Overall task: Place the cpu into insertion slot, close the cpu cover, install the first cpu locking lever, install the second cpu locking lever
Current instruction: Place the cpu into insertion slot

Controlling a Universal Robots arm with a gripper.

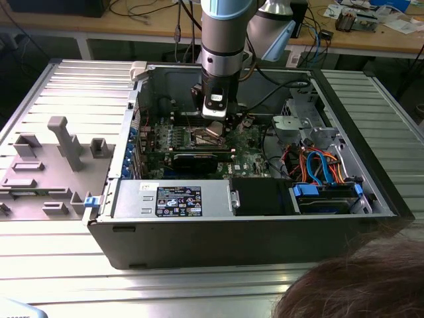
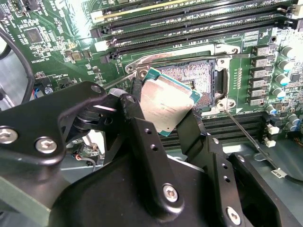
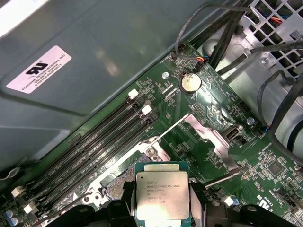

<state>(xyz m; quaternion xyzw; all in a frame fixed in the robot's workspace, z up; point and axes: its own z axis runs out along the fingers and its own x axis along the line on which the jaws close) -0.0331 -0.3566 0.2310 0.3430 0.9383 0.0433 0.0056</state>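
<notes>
My gripper (image 1: pixel 217 120) reaches down into the open computer case over the green board. It is shut on the cpu (image 2: pixel 168 101), a small square chip with a silvery top, held by two opposite edges between black fingers (image 2: pixel 137 123). In both wrist views the cpu (image 3: pixel 162 194) hangs tilted just above the insertion slot (image 2: pixel 201 75), whose dark recess and silver rim show beside and under it. The cpu cover (image 3: pixel 210 139), a silver sheet-metal frame, stands swung open beside the slot. Two thin lever rods (image 3: pixel 173 126) (image 2: pixel 241 130) stick out, unlatched.
Long black memory slots (image 2: pixel 189 26) run beside the socket. The case wall (image 3: pixel 94 85) rises close by, and cables (image 3: pixel 279 109) hang near it. A grey fixture tray (image 1: pixel 53 165) lies at the exterior view's left. A person's head (image 1: pixel 358 285) is at the bottom right.
</notes>
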